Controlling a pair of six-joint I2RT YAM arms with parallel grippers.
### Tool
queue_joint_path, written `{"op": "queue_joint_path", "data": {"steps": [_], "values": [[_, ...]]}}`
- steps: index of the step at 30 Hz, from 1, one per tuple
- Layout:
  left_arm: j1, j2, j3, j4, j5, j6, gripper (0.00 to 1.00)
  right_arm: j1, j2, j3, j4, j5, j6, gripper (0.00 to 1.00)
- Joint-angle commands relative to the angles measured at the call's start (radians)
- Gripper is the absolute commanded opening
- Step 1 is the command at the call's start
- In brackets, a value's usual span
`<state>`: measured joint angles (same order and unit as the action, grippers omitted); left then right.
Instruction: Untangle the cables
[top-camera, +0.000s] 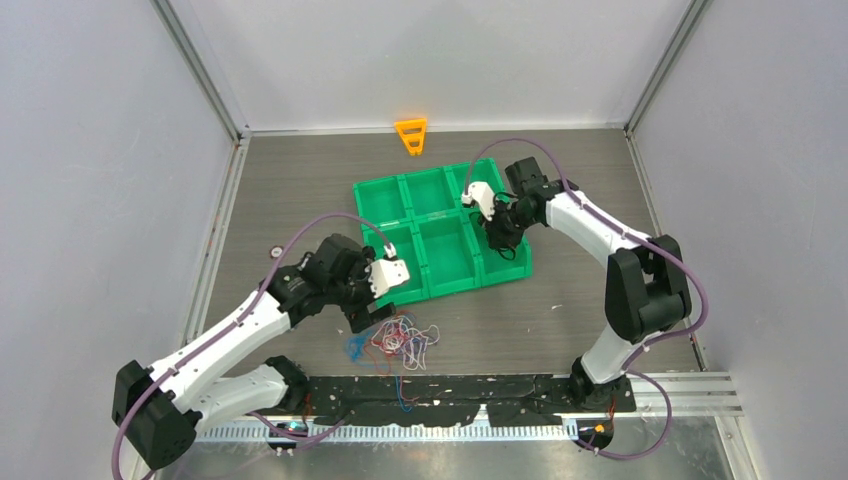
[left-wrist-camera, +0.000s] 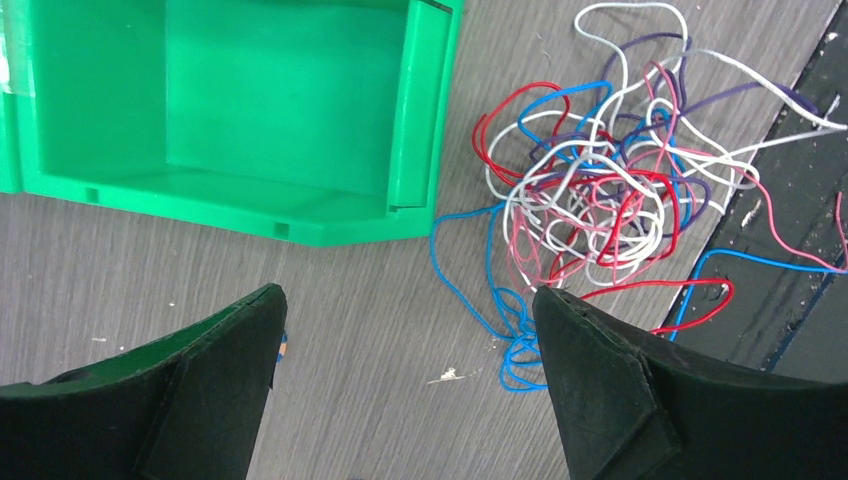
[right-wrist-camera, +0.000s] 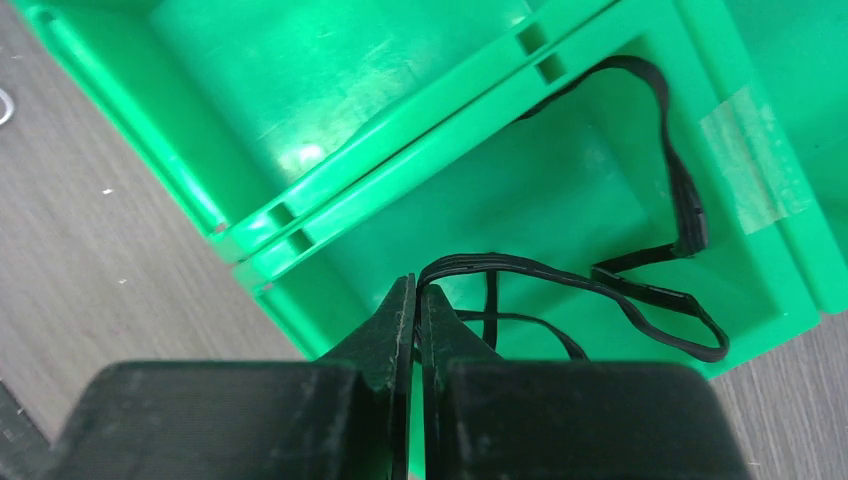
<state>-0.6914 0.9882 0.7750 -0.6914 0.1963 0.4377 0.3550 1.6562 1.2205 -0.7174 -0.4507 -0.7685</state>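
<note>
The cables (top-camera: 397, 340) are lying in a loose multicoloured tangle on the grey table, low and centre in the overhead view, just below the green tray (top-camera: 460, 285). The left wrist camera is showing that tangle (left-wrist-camera: 590, 190) far more clearly: red, blue, white, pink and purple strands are looping over each other at the upper right, some trailing onto a dark strip (left-wrist-camera: 790, 200) at the right edge. The left gripper (left-wrist-camera: 405, 300) is hovering above bare table beside the heap with its fingers spread wide, holding nothing.

The right wrist view is most clearly revealing the black cables (right-wrist-camera: 650, 295), which are resting in a tray compartment (right-wrist-camera: 420, 150); from overhead the arm is partly hiding them. The right gripper (right-wrist-camera: 415, 290) is sitting over that compartment (top-camera: 500, 240), its fingers pressed together, and a black strand is running into the seam at their tips, so it seems to be pinching it.
</note>
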Motion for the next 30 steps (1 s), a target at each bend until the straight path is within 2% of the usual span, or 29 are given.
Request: {"op": "queue_joint_path", "data": {"steps": [1, 2, 3, 4, 5, 7, 9, 11, 13, 16, 20, 23, 25, 30], "values": [[0.005, -0.038, -0.032, 0.028, 0.095, 0.064, 0.97, -0.002, 0.038, 0.015, 0.103, 0.04, 0.037, 0.09], [0.004, -0.044, -0.04, 0.03, 0.116, 0.086, 0.99, 0.002, 0.056, 0.022, 0.075, 0.032, 0.041, 0.14], [0.004, -0.05, -0.048, 0.034, 0.133, 0.105, 1.0, 0.003, 0.062, 0.038, 0.051, 0.024, 0.041, 0.29], [0.004, -0.057, -0.058, 0.038, 0.154, 0.127, 1.0, 0.001, 0.063, 0.043, 0.004, 0.005, 0.037, 0.37], [0.004, -0.068, -0.066, 0.039, 0.177, 0.16, 1.0, -0.003, 0.042, 0.045, -0.014, -0.005, 0.035, 0.53], [0.004, -0.092, -0.08, 0.048, 0.237, 0.202, 1.0, -0.005, -0.017, 0.039, -0.054, -0.03, 0.035, 0.68], [0.002, -0.104, -0.089, 0.065, 0.312, 0.237, 0.96, -0.007, -0.084, 0.042, -0.094, -0.056, 0.039, 0.76], [-0.018, -0.093, -0.086, 0.076, 0.364, 0.276, 0.91, -0.006, -0.143, 0.061, -0.142, -0.082, 0.058, 0.79], [-0.054, -0.058, -0.075, 0.087, 0.351, 0.299, 0.85, -0.006, -0.188, 0.073, -0.209, -0.139, 0.077, 0.82], [-0.083, 0.005, -0.045, 0.087, 0.344, 0.359, 0.81, 0.001, -0.233, 0.066, -0.242, -0.215, 0.129, 0.94], [-0.121, 0.065, -0.009, 0.067, 0.339, 0.51, 0.76, 0.055, -0.234, -0.001, -0.22, -0.324, 0.264, 0.97], [-0.185, 0.092, 0.006, 0.055, 0.321, 0.598, 0.73, 0.116, -0.197, -0.048, -0.13, -0.361, 0.371, 0.96], [-0.226, 0.106, 0.013, 0.048, 0.306, 0.634, 0.64, 0.151, -0.175, -0.08, -0.057, -0.365, 0.428, 0.93], [-0.303, 0.114, 0.005, -0.015, 0.226, 0.727, 0.33, 0.24, -0.137, -0.167, 0.123, -0.335, 0.537, 0.89]]}}
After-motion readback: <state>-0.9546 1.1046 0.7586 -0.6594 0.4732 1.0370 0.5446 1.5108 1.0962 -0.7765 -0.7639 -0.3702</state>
